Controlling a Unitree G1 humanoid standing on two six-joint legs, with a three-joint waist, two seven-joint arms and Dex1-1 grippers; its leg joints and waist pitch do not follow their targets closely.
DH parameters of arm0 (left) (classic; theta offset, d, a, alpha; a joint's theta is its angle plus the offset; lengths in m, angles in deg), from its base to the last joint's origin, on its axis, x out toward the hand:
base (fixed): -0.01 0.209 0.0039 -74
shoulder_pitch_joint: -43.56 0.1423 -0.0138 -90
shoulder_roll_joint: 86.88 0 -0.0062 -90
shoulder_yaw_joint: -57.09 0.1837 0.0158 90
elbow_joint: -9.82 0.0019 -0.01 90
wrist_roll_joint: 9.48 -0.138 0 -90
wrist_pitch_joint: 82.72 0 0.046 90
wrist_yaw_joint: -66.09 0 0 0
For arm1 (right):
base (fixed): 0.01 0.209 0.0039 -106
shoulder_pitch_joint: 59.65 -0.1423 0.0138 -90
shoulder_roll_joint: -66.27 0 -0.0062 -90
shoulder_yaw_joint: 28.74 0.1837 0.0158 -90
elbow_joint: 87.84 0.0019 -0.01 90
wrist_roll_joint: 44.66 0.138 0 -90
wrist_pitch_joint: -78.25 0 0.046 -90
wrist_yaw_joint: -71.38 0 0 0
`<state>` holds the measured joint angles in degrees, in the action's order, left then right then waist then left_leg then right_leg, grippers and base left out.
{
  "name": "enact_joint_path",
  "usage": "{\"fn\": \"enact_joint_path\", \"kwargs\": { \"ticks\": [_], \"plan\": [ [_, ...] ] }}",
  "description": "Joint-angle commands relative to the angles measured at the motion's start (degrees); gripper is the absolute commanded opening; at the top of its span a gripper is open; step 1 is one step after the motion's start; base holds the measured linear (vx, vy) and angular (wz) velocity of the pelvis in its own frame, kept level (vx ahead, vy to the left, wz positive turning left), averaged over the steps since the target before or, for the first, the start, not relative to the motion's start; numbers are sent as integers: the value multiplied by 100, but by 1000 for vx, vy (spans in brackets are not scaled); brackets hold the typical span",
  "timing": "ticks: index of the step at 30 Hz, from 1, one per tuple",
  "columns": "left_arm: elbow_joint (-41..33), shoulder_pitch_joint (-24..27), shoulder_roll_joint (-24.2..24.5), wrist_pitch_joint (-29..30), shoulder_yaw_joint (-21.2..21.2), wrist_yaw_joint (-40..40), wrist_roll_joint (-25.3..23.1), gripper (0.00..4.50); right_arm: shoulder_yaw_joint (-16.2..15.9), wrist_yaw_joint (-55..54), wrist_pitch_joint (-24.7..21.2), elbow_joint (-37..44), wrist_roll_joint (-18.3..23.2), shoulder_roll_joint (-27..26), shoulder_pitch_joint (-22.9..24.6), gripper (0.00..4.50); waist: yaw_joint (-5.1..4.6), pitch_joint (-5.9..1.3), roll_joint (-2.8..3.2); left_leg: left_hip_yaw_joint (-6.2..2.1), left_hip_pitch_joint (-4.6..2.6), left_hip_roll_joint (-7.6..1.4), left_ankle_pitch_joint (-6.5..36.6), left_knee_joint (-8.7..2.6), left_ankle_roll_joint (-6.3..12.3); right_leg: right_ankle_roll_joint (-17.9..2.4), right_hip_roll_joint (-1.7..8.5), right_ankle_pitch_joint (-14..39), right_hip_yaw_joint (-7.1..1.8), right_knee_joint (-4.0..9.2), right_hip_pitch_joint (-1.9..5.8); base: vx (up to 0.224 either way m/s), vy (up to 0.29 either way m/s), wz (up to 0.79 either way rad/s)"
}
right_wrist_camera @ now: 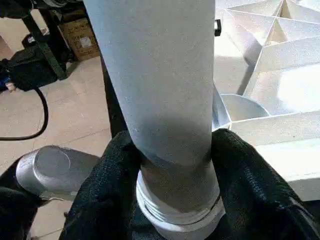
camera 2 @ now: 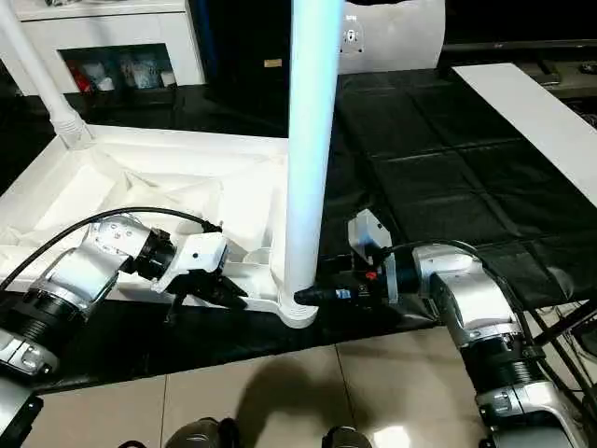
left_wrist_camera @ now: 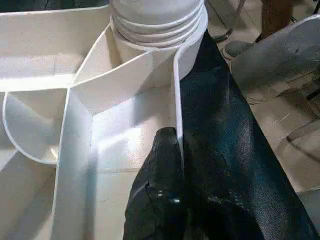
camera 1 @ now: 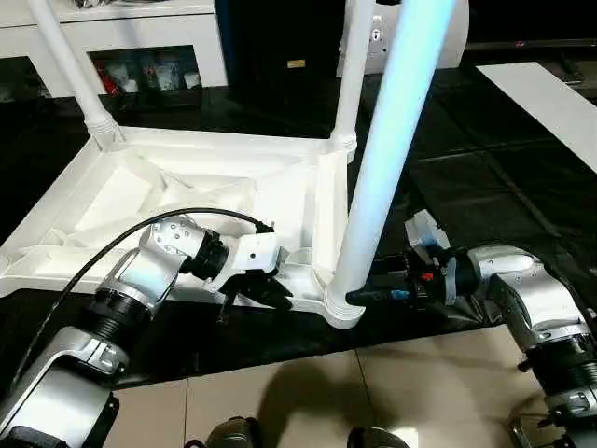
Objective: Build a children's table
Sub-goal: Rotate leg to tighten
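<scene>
The children's table top (camera 1: 187,196) lies upside down on the black padded surface, ribs facing up. Two white legs (camera 1: 70,65) (camera 1: 353,65) stand in its far corner sockets. A third leg (camera 1: 392,149) stands upright in the near corner socket (camera 1: 340,313). My right gripper (camera 1: 359,296) reaches in from the right, and its black fingers (right_wrist_camera: 107,190) press both sides of this leg (right_wrist_camera: 160,90) just above the threaded base. My left gripper (camera 1: 266,291) is shut on the top's near rim (left_wrist_camera: 176,100), a short way left of that socket.
The table top's near edge lies close to the front edge of the black pad (camera 1: 485,121), with tiled floor (camera 1: 308,392) below. A long white panel (camera 1: 550,103) lies at the far right. A white shelf unit (camera 1: 140,47) stands behind.
</scene>
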<state>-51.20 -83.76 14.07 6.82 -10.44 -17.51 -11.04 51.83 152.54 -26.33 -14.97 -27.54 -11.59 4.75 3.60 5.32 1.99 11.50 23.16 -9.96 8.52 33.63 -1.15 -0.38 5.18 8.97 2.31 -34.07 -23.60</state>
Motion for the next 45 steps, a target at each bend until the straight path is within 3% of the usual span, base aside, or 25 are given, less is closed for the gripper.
{"fn": "enact_joint_path", "kwargs": {
  "ticks": [1, 6, 9, 13, 14, 16, 19, 21, 22, 23, 24, 27, 28, 32, 35, 40, 41, 42, 45],
  "plan": [
    [-54, -185, -47, -140, 53, -123, 53, 0, -99, 228, -58, 183, 133, 31, 9, 192, -31, -463, -21, -130, -229, -323, 1863, -412, 158, -1409, 289, 1839, -184, 411, 204, 0, 0, 0],
    [-66, -163, -68, -72, 21, -107, 80, 0, -117, 193, -64, 242, 128, 18, 64, 191, -29, -468, -17, -131, -231, -326, 1882, -415, 136, -1410, 292, 1825, -184, 413, 204, 0, 0, 0],
    [-185, -146, -295, 448, -205, 417, 179, 0, -81, -195, -596, 550, 267, -123, 225, 191, -15, -481, -10, -125, -228, -322, 1766, -411, 154, -1449, 280, 1693, -185, 396, 222, 0, 0, 0],
    [-273, -179, -553, 920, -369, 1143, 95, 0, -33, -826, -798, 760, 226, -417, 386, 191, -38, -462, -43, -147, -234, -306, 1960, -412, 61, -1324, 310, 2164, -180, 446, 206, 0, 0, 0],
    [-372, -184, -754, 1216, -492, 1515, 128, 0, 27, -1295, -800, 782, 129, -655, 432, 191, -68, -456, -67, -161, -211, -300, 1960, -421, 27, -1221, 318, 2353, -177, 446, 218, 0, 0, 0],
    [-444, -199, -915, 1446, -585, 1791, 158, 0, 84, -1706, -873, 776, 47, -852, 437, 191, -110, -454, -58, -162, -232, -285, 2045, -408, -41, -1151, 308, 2549, -174, 481, 169, 0, 0, 0],
    [-506, -342, -1404, 2019, -802, 2582, 158, 0, 310, -3029, -1070, 630, -228, -1507, 319, 191, -242, -469, -77, -203, -159, -261, 1996, -421, -79, -1061, 303, 2575, -143, 471, 216, 0, 0, 0],
    [-327, -549, -1833, 2308, -937, 3414, 17, 0, 543, -4273, -1306, 534, -376, -2184, 146, 191, -337, -497, -73, -191, -167, -241, 1979, -398, -62, -1057, 279, 2406, -142, 477, 190, 0, 0, 0],
    [-327, -549, -1833, 2308, -937, 3414, 17, 0, 543, -4273, -1306, 534, -376, -2184, 146, 191, -353, -505, -40, -189, -168, -235, 1934, -388, -56, -1082, 279, 2330, -148, 465, 187, 0, 0, 0],
    [-327, -549, -1833, 2308, -937, 3414, 17, 0, 543, -4273, -1306, 534, -376, -2184, 146, 191, -370, -517, -56, -179, -173, -219, 1902, -371, -5, -1088, 277, 2266, -140, 494, 187, 0, 0, 0],
    [-243, -640, -2046, 2397, -1027, 3844, -40, 0, 732, -5012, -1449, 410, -429, -2570, 13, 191, -408, -509, -44, -161, -133, -208, 1782, -367, 63, -1124, 263, 2088, -151, 485, 200, 0, 0, 0],
    [-232, -715, -2306, 2477, -1079, 4225, -104, 0, 1055, -5767, -1377, 86, -323, -3130, -263, 191, -446, -543, -29, -166, -133, -201, 1683, -348, 122, -1174, 263, 1877, -139, 474, 218, 0, 0, 0],
    [-264, -721, -2357, 2517, -1053, 4278, -151, 0, 1149, -5933, -1244, 21, -292, -3318, -332, 226, -435, -553, -26, -157, -135, -214, 1561, -347, 166, -1198, 257, 1658, -143, 463, 220, 0, 0, 0],
    [-343, -662, -2214, 2445, -949, 4102, -236, 0, 1079, -5846, -1076, 116, -465, -3272, -199, 273, -412, -594, -11, -146, -115, -216, 1055, -311, 415, -1371, 249, 820, -136, 376, 286, 0, 0, 0],
    [-378, -554, -1934, 2220, -821, 3840, -271, 0, 999, -5682, -985, 299, -651, -2946, 74, 299, -381, -603, 1, -135, -116, -221, 733, -292, 608, -1523, 245, 313, -124, 321, 307, 0, 0, 0],
    [-418, -416, -1576, 1995, -754, 3409, -240, 0, 1063, -5146, -960, 598, -475, -2492, 336, 333, -359, -545, 5, -129, -159, -248, 1163, -315, 534, -1508, 259, 842, -135, 386, 293, 0, 0, 0],
    [-440, -326, -1361, 1851, -724, 3080, -207, 0, 1051, -4655, -903, 736, -376, -2140, 430, 355, -348, -525, 46, -141, -164, -249, 1293, -330, 462, -1476, 259, 1032, -134, 395, 282, 0, 0, 0],
    [-450, -286, -1261, 1785, -706, 2920, -192, 0, 1032, -4420, -860, 780, -352, -1969, 461, 363, -334, -527, 15, -143, -178, -261, 1389, -339, 406, -1439, 255, 1138, -132, 406, 296, 0, 0, 0],
    [-464, -194, -992, 1503, -618, 2414, -135, 0, 923, -3793, -739, 836, -359, -1495, 487, 379, -293, -513, 31, -143, -196, -265, 1590, -350, 291, -1401, 259, 1323, -143, 413, 272, 0, 0, 0]
  ]
}}
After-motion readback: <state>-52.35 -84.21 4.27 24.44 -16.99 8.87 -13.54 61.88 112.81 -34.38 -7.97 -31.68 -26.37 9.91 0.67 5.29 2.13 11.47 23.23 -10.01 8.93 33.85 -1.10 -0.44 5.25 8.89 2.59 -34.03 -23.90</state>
